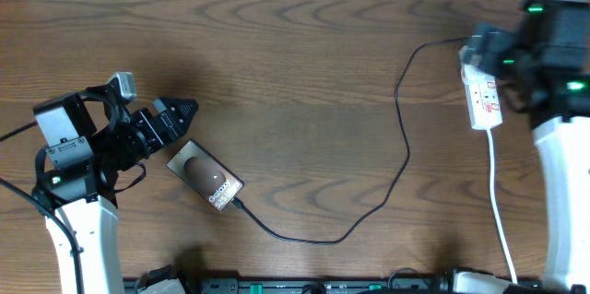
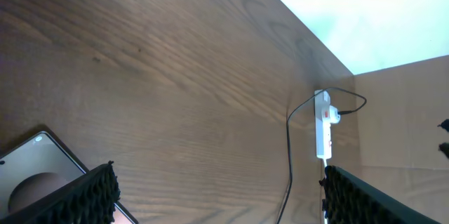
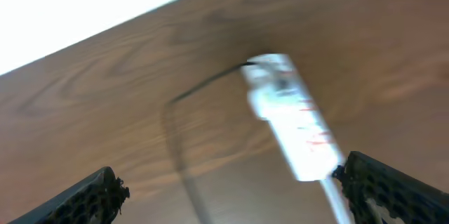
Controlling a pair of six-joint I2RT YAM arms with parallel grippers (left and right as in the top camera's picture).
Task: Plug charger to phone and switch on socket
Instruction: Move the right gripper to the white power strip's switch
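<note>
The phone [image 1: 206, 177] lies flat on the table at lower left, a grey slab with white lettering; its corner shows in the left wrist view [image 2: 28, 178]. The charger cable [image 1: 403, 137] runs from the phone's lower end in a long loop up to the socket [image 1: 483, 98], a white strip with red marks at the right. The cable's tip sits against the phone's end. My left gripper [image 1: 181, 113] is open and empty just above-left of the phone. My right gripper [image 1: 479, 45] is open above the socket's far end; the socket [image 3: 295, 115] is blurred in its view.
The socket's white cord [image 1: 501, 211] runs down toward the table's front edge. My right arm's white link [image 1: 564, 193] stands at the far right. The socket [image 2: 322, 124] and cable [image 2: 289, 161] also show far off in the left wrist view.
</note>
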